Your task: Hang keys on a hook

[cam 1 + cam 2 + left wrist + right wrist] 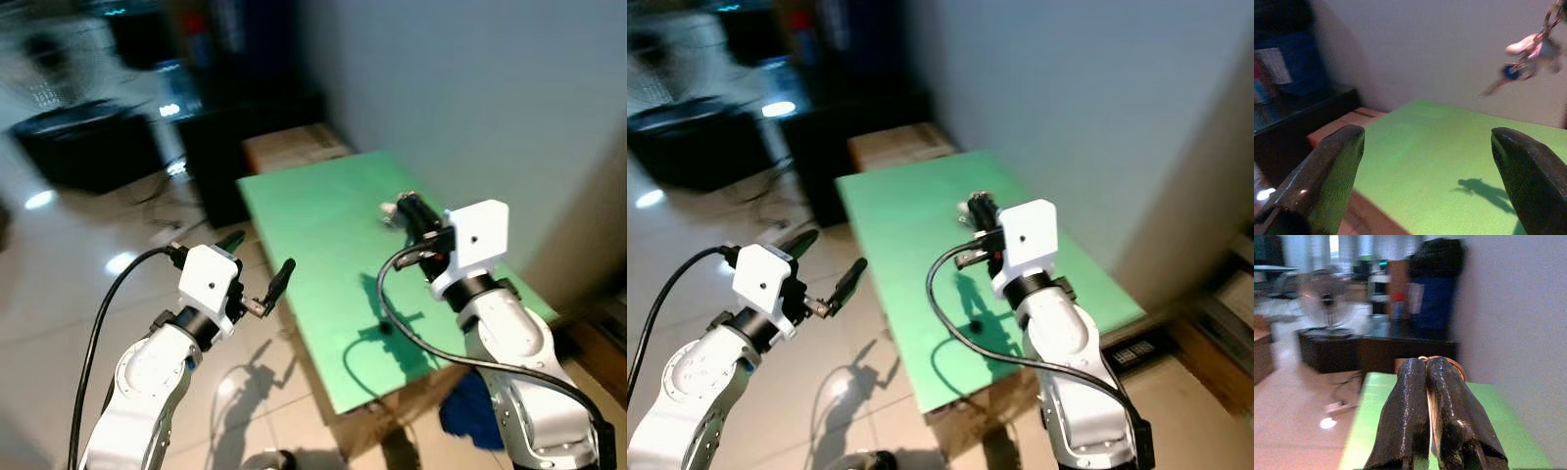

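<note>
Green worktop, keys held up above it.

Your right pincer is clenched on the keys' ring, so the bunch hangs over the worktop near its wall-side edge. Your left pincer sits released, fingers wide apart, just off the worktop's opposite edge, over the floor.

Blurred backgrounds, floor glare, sharp shadows on green table.

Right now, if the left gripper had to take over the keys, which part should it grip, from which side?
Probably the hanging bunch of keys below the ring, coming from the robot's left. The right gripper is shut on the ring, so that part is taken; the open left gripper faces the dangling keys.
</note>
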{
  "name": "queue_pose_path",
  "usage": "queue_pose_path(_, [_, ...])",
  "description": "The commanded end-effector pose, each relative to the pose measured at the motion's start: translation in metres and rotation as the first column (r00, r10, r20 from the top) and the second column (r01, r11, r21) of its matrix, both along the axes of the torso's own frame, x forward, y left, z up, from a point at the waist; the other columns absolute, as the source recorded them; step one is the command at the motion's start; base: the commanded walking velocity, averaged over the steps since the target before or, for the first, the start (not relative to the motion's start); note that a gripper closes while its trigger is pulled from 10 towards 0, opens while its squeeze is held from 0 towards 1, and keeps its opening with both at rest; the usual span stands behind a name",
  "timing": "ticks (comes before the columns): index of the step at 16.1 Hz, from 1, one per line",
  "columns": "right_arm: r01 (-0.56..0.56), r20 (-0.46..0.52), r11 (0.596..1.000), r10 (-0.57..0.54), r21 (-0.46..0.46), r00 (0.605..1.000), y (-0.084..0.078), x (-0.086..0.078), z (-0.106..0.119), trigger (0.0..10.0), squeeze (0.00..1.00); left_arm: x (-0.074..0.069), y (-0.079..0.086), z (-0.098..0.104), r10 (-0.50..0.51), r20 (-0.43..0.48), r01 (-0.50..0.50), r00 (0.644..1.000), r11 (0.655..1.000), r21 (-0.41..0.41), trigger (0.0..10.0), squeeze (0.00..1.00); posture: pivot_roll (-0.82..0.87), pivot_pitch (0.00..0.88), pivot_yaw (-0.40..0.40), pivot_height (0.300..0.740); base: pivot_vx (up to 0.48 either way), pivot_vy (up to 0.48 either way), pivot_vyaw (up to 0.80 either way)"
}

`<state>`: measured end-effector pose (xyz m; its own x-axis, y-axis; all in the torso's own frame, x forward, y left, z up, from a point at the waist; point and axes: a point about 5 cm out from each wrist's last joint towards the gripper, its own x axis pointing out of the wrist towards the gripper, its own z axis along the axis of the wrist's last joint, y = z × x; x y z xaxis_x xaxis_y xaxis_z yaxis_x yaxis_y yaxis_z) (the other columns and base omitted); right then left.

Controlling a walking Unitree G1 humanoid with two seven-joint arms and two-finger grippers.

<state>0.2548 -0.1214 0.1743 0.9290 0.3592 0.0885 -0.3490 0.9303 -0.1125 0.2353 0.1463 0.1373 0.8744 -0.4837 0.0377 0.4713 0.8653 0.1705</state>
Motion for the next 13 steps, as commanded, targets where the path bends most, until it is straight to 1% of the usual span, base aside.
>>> queue_pose_path(1, [-0.034, -0.012, 0.999, 0.034, -0.003, 0.999, 0.005, -0.002, -0.001, 10.0, 0.00, -0.001, 0.002, 0.004, 0.011, 0.025, -0.011, 1.000, 1.000, 0.014, 10.0, 0.19, -0.02, 0.000, 0.039, 0.740, 0.000, 0.000, 0.80])
queue_pose_path(3, [-0.067, -0.035, 0.998, 0.066, -0.006, 0.997, 0.009, -0.004, -0.006, 10.0, 0.00, -0.004, 0.000, 0.004, 0.008, 0.031, -0.009, 0.999, 1.000, 0.019, 10.0, 0.19, -0.02, 0.000, 0.038, 0.740, 0.000, 0.000, 0.80])
queue_pose_path(4, [-0.070, -0.044, 0.998, 0.070, -0.006, 0.997, 0.010, -0.004, -0.008, 10.0, 0.00, -0.003, -0.001, 0.005, 0.010, 0.036, -0.011, 0.999, 1.000, 0.023, 10.0, 0.19, -0.01, 0.000, 0.036, 0.740, 0.000, 0.000, 0.80])
queue_pose_path(5, [-0.071, -0.070, 0.997, 0.070, -0.017, 0.995, 0.009, -0.004, -0.015, 10.0, 0.00, 0.000, -0.003, 0.007, 0.023, 0.053, -0.024, 0.998, 0.999, 0.026, 10.0, 0.19, -0.01, 0.000, 0.034, 0.740, 0.000, 0.000, 0.80])
queue_pose_path(8, [-0.056, -0.093, 0.998, 0.055, -0.015, 0.994, 0.008, -0.005, -0.022, 10.0, 0.00, 0.002, -0.008, 0.007, 0.026, 0.055, -0.027, 0.998, 0.999, 0.025, 10.0, 0.19, -0.01, 0.000, 0.038, 0.740, 0.000, 0.000, 0.80])
queue_pose_path(9, [-0.036, -0.110, 0.999, 0.034, -0.012, 0.993, 0.005, -0.007, -0.028, 10.0, 0.00, 0.002, -0.014, 0.007, -0.005, 0.040, 0.004, 0.999, 1.000, 0.027, 10.0, 0.18, -0.02, 0.000, 0.043, 0.740, 0.000, 0.000, 0.80])
queue_pose_path(11, [-0.027, -0.126, 1.000, 0.026, -0.005, 0.992, 0.003, -0.008, -0.032, 10.0, 0.00, 0.003, -0.017, 0.007, -0.014, 0.035, 0.013, 0.999, 1.000, 0.024, 10.0, 0.16, -0.02, 0.000, 0.041, 0.740, 0.000, 0.000, 0.80])
queue_pose_path(12, [-0.026, -0.135, 1.000, 0.025, -0.007, 0.990, 0.003, -0.009, -0.035, 10.0, 0.00, 0.003, -0.020, 0.007, -0.024, 0.030, 0.024, 0.999, 1.000, 0.011, 10.0, 0.00, -0.02, 0.000, 0.041, 0.740, 0.000, 0.000, 0.80])
queue_pose_path(13, [-0.033, -0.143, 0.999, 0.030, -0.017, 0.989, 0.003, -0.009, -0.038, 10.0, 0.00, 0.004, -0.021, 0.006, -0.014, 0.036, 0.013, 0.999, 1.000, 0.019, 10.0, 0.00, -0.02, 0.000, 0.041, 0.740, 0.000, 0.000, 0.80])
